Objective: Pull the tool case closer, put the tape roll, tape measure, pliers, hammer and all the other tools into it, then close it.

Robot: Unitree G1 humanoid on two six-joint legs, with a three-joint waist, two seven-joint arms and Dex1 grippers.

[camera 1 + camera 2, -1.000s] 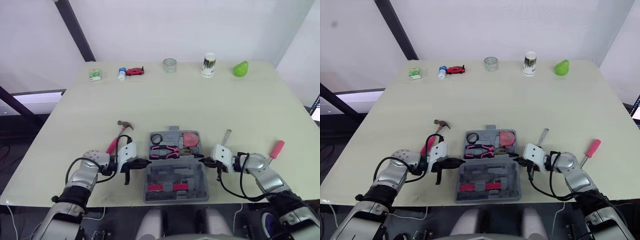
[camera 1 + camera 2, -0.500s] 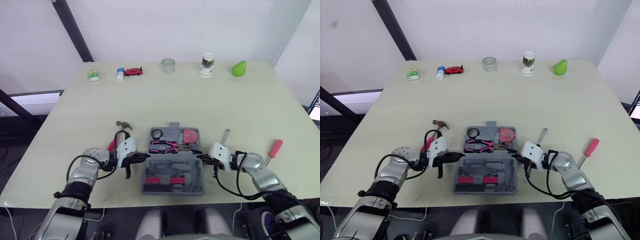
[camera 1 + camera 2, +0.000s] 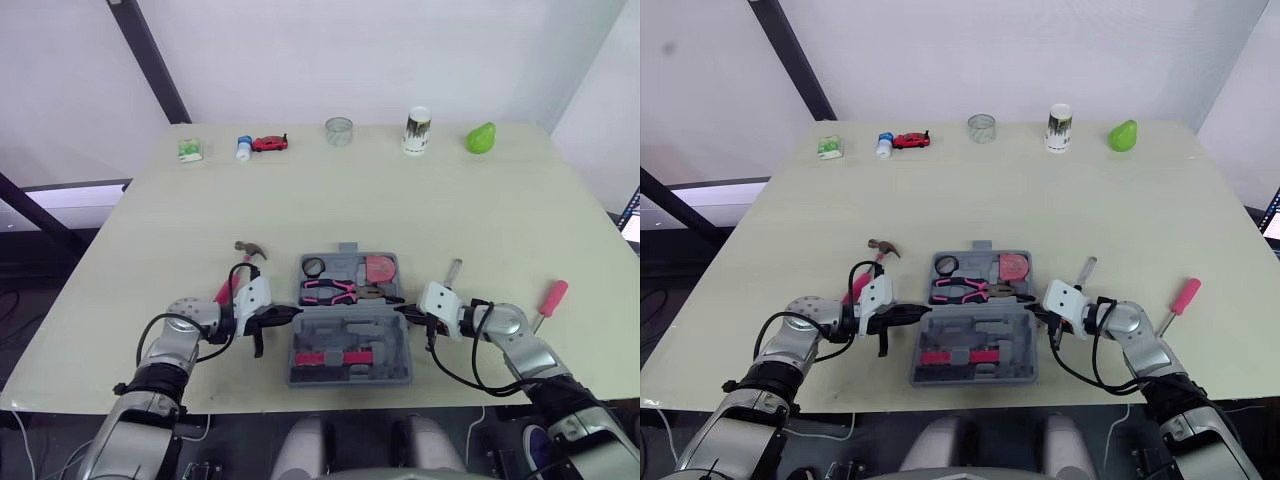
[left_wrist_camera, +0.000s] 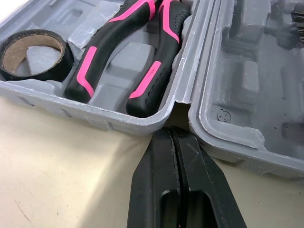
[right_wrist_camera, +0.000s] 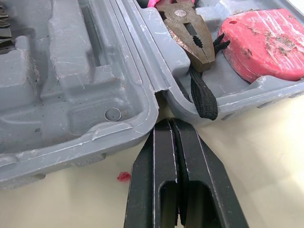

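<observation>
The grey tool case [image 3: 350, 335] lies open at the table's front middle. In its far half are the black tape roll [image 3: 314, 267], the pink-handled pliers [image 3: 333, 292] and the red tape measure [image 3: 380, 270]. My left gripper [image 3: 292, 312] is shut, its tips against the hinge notch on the case's left side [image 4: 174, 135]. My right gripper [image 3: 402, 312] is shut at the hinge notch on the right side [image 5: 170, 124]. The hammer [image 3: 240, 262] lies on the table just behind my left gripper. A small screwdriver [image 3: 452, 271] and a red-handled screwdriver [image 3: 551, 297] lie right of the case.
Along the far edge stand a green box [image 3: 189, 150], a small bottle [image 3: 243, 148], a red toy car [image 3: 269, 143], a clear jar [image 3: 339, 131], a white cup [image 3: 417, 130] and a green pear [image 3: 481, 138]. The case's near half reaches almost to the table's front edge.
The view has wobbled slightly. The case's near half looks a little shorter than a second ago. Both grippers have stayed shut at the hinge notches.
</observation>
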